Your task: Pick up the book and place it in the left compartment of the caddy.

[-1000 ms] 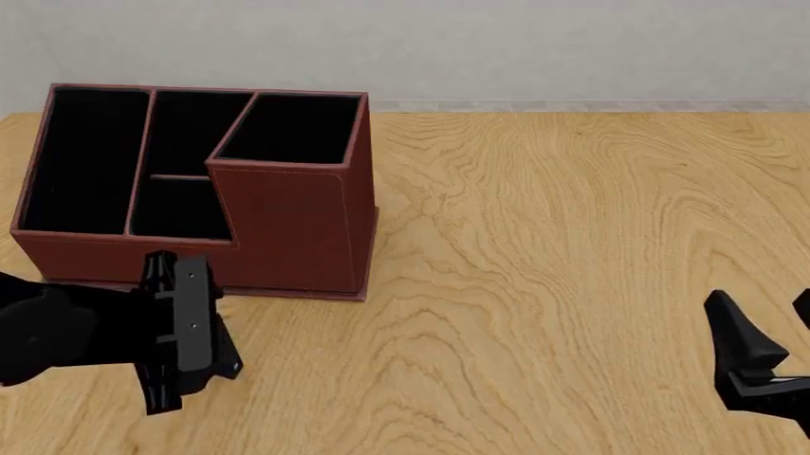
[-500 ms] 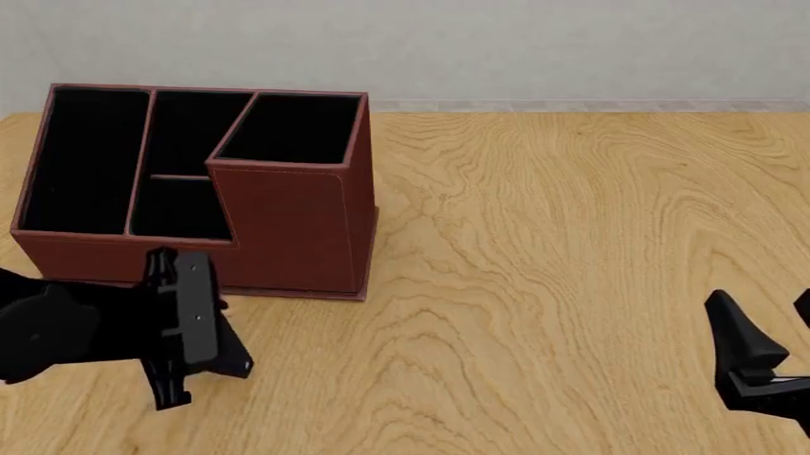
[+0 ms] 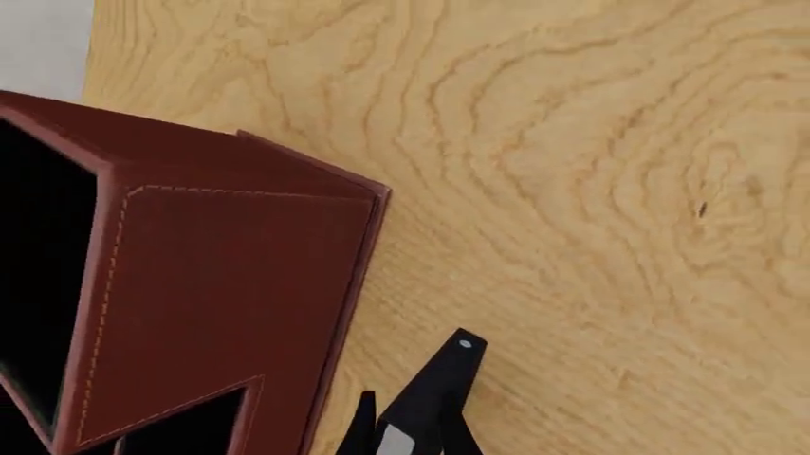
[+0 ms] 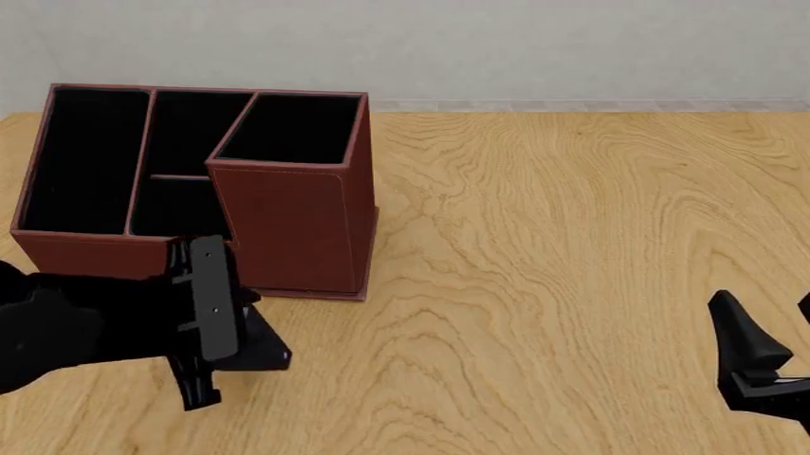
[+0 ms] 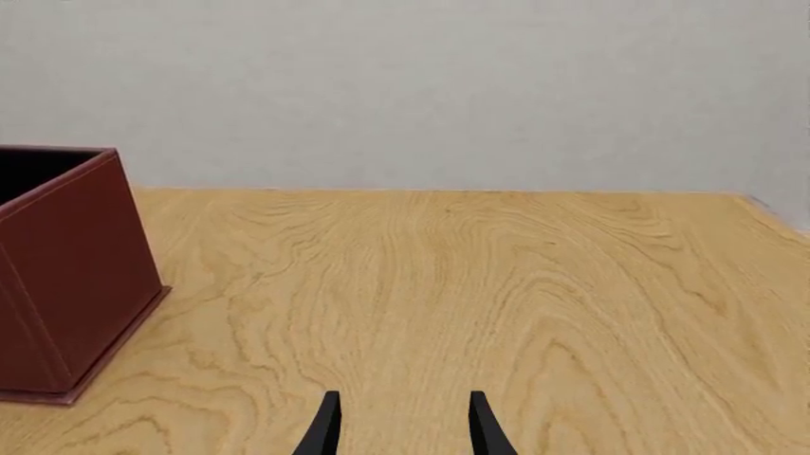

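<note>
Book (image 4: 262, 349) apparently in left tool (image 4: 241, 355), long axis rightward, beside caddy (image 4: 298, 227)

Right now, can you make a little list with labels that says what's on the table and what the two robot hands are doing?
caddy: reddish-brown box, black inside, far left of the table
left compartment: long slot, nothing seen in it
book: cannot pick it out
left gripper: low, just in front of the caddy; open or shut unclear
right gripper: fingers apart, holding nothing, over bare table

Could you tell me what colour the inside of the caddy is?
Black inside the caddy; clearest in the front view.
</note>
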### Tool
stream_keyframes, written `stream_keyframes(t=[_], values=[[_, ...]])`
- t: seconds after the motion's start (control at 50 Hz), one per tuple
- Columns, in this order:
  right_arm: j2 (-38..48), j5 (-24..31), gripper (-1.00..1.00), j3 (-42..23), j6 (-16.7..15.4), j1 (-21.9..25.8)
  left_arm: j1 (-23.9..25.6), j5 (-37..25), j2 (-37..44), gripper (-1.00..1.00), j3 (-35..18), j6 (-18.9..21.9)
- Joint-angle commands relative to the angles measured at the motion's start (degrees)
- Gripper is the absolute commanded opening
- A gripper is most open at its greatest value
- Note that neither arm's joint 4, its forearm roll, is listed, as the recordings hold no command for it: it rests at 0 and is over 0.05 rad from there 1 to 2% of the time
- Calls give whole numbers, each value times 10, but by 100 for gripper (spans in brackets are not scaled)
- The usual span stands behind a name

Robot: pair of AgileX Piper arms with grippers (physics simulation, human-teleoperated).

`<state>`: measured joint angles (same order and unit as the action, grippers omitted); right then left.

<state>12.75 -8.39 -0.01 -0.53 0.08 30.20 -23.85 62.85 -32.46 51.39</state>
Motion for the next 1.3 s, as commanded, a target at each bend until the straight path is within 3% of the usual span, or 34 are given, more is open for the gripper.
stream_keyframes(t=[0.02, 0.2, 0.3, 0.5, 0.54, 0.66, 0.68, 0.78, 0.84, 1.0, 1.06, 1.08, 1.12, 1.18, 1.2, 1.26, 1.3], values=[[-4, 2, 100, 0, 3, -2, 60, -16, -33, -100, -26, -35], [-13, 9, 100, 0, 7, -3, 114, -53, -69, -100, -73, -103], [-19, 13, 100, 0, 10, -4, 156, -84, -95, -100, -121, -162], [-31, 22, 100, 0, 14, -6, 169, -86, -118, -100, -148, -163], [-33, 22, 100, 0, 15, -7, 167, -95, -112, -100, -175, -182], [-40, 27, 100, 0, 18, -8, 152, -88, -110, -100, -196, -168], [-41, 27, 100, 0, 19, -9, 136, -79, -104, -100, -194, -148], [-51, 34, 100, 0, 22, -11, 136, -68, -126, -100, -200, -133], [-62, 43, 100, 0, 26, -13, 139, -29, -165, -100, -191, -105], [-77, 54, 100, 0, 31, -16, 141, 16, -208, -100, -196, -98], [-79, 55, 100, 0, 33, -17, 99, 54, -203, -100, -192, -89], [-81, 56, 100, 0, 33, -17, 107, 58, -213, -100, -196, -99], [-84, 59, 100, 0, 34, -17, 69, 64, -191, -100, -214, -115], [-87, 61, 100, 0, 36, -18, 67, 103, -215, -100, -201, -97], [-88, 62, 100, 0, 36, -18, 97, 107, -238, -100, -195, -92], [-89, 62, 100, 0, 37, -18, 39, 114, -205, -100, -218, -123], [-89, 63, 100, -1, 37, -18, 54, 136, -226, -100, -200, -105]])
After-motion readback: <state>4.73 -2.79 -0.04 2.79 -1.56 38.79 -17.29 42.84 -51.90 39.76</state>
